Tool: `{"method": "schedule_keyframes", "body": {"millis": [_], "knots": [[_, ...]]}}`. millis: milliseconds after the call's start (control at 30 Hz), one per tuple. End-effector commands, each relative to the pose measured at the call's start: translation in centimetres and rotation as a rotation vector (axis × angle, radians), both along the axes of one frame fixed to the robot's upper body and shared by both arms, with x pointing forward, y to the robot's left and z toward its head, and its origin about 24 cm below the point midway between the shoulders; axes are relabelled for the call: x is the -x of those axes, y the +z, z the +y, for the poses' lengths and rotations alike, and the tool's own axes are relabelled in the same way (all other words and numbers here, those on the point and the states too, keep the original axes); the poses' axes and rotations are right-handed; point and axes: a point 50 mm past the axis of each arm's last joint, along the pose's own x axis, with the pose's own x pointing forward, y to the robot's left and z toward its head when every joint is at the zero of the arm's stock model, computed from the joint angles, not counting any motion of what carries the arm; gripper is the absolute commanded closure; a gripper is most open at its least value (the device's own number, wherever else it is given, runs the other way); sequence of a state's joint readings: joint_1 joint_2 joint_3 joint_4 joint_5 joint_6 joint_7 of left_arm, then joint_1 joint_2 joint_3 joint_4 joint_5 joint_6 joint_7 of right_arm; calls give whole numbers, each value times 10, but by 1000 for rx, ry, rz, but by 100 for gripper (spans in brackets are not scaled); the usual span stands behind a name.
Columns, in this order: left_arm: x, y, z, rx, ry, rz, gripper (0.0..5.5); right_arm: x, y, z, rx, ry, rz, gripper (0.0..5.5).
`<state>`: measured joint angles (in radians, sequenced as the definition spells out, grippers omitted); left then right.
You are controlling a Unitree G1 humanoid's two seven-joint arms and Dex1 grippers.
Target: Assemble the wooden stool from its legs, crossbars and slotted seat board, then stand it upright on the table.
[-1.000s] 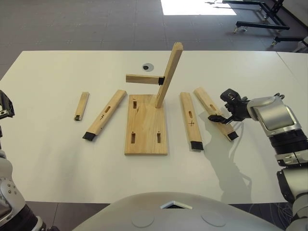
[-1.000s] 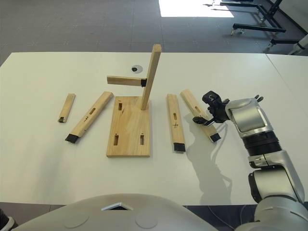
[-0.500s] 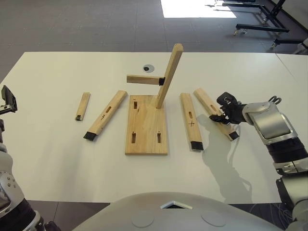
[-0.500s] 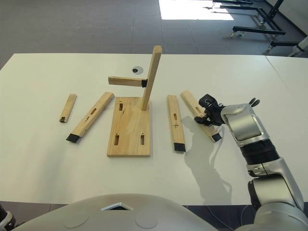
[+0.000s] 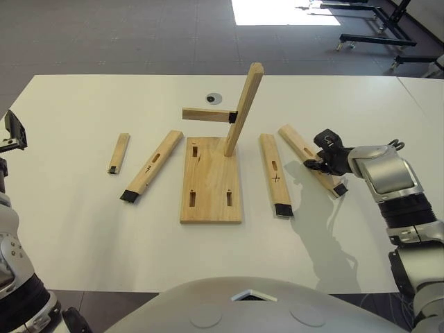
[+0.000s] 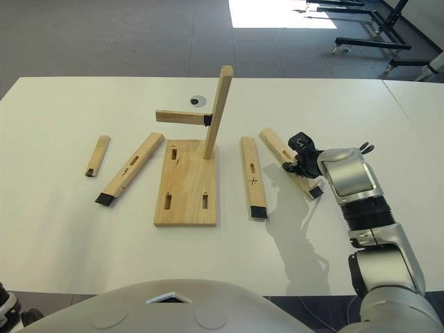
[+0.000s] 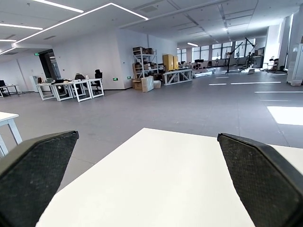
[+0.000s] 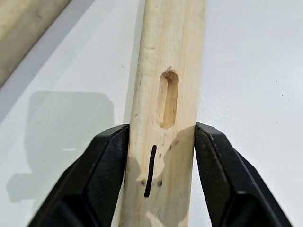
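The right gripper (image 8: 161, 132) is closed on the far right leg (image 8: 166, 71). One black finger (image 8: 102, 175) is pressed on each side of it, just beside the leg's slot. This leg is laid flat on the white table (image 5: 83, 229), well to the right of the seat board (image 5: 211, 187). A standing leg (image 5: 244, 109) is stuck upright in the board's far right slot. A crossbar (image 5: 207, 114) is stuck out from its side, toward the left. A marked leg (image 5: 275, 175) is laid between the board and the held leg. A left-hand leg (image 5: 151, 165) and a short crossbar (image 5: 118, 152) are laid left of the board. The left gripper (image 7: 149, 179) is held wide open with nothing in it, by the table's left edge.
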<state>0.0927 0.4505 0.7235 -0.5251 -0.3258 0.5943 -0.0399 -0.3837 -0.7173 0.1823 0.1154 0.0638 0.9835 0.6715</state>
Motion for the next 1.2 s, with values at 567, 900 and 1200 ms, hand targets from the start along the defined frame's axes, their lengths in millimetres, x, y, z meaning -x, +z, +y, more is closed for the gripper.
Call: {"method": "schedule_keyframes", "body": {"millis": [567,900,1200], "knots": [[-59,60,-36,359,-360,-231,10,-78,75,-6,-265,-189,-427,337],[-85,73,-52,469,-520,-256,10,-103,164,7,-386,-106,-862,337],[-98,88,-81,562,-669,-288,10,-103,242,72,-630,212,-1069,337]]}}
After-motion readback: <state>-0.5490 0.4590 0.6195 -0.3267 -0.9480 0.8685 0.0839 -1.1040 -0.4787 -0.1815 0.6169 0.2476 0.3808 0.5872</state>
